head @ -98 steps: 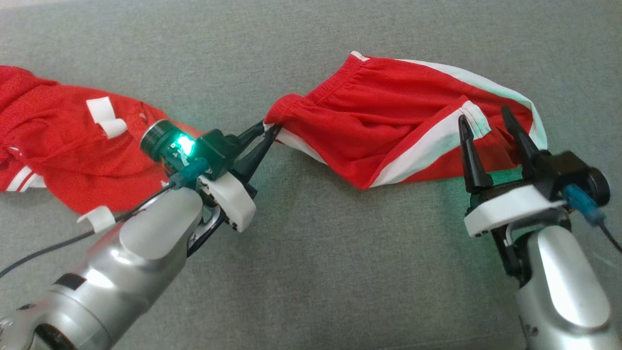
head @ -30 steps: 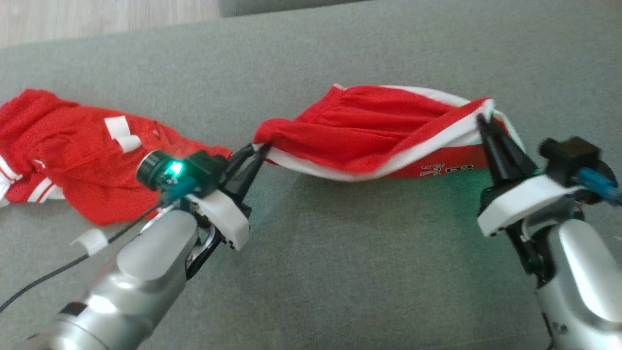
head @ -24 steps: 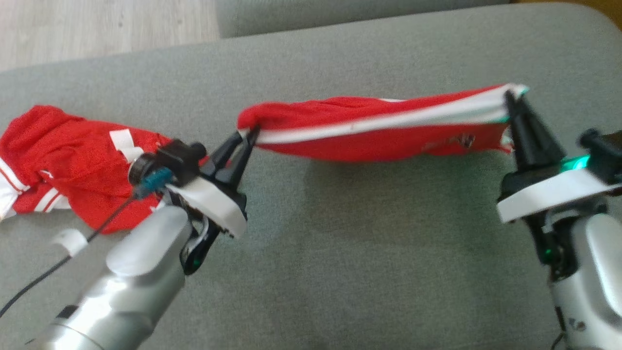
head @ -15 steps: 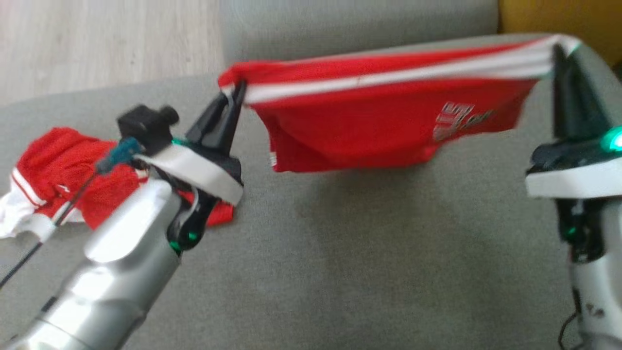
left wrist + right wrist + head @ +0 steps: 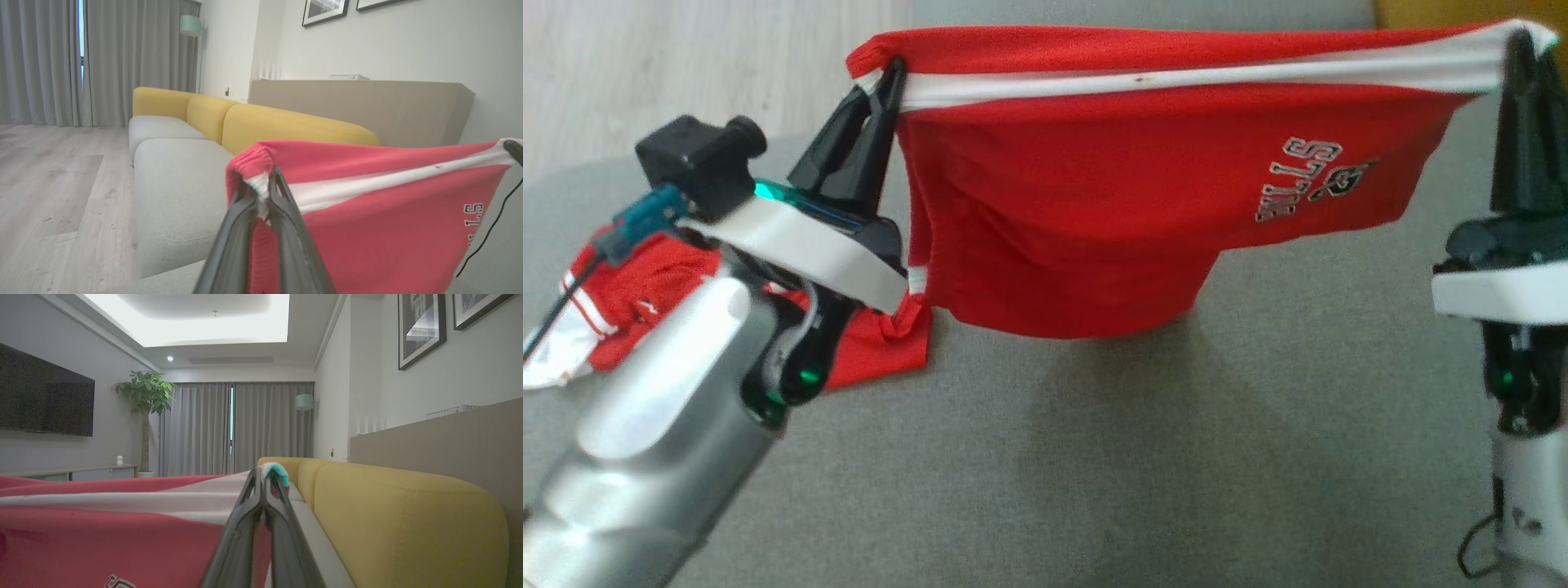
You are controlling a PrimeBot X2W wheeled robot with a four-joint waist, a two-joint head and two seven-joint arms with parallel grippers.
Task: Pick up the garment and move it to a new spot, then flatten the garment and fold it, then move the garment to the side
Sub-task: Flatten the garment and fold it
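**Garment (image 5: 1094, 204) strung in the air between two pinching claws**

Head view: the left gripper (image 5: 886, 77) is squeezed narrow on the garment's puckered red waistband corner at the upper left. The right gripper (image 5: 1521, 49) is clamped tight on the opposite corner at the upper right, where the white band ends. The top edge runs taut between them and the rest hangs down over the grey cushion (image 5: 1176, 457), with a shadow beneath it. Whether the lowest fold touches the cushion I cannot tell. The cloth is red with a white stripe along the top and outlined lettering near the right side. A second red piece (image 5: 629, 286) with white trim lies on the cushion behind the left arm.

Left wrist view: the two dark fingers (image 5: 286, 228) meet on the gathered red-and-white corner. The cloth stretches off to the right, as far as the other claw's tip at the frame edge. A yellow backrest (image 5: 286, 126) stands behind.

Right wrist view: the fingers (image 5: 241, 539) press together with a scrap of pale cloth at their tips. The red panel and white band run away to the left, with part of the lettering at the bottom.
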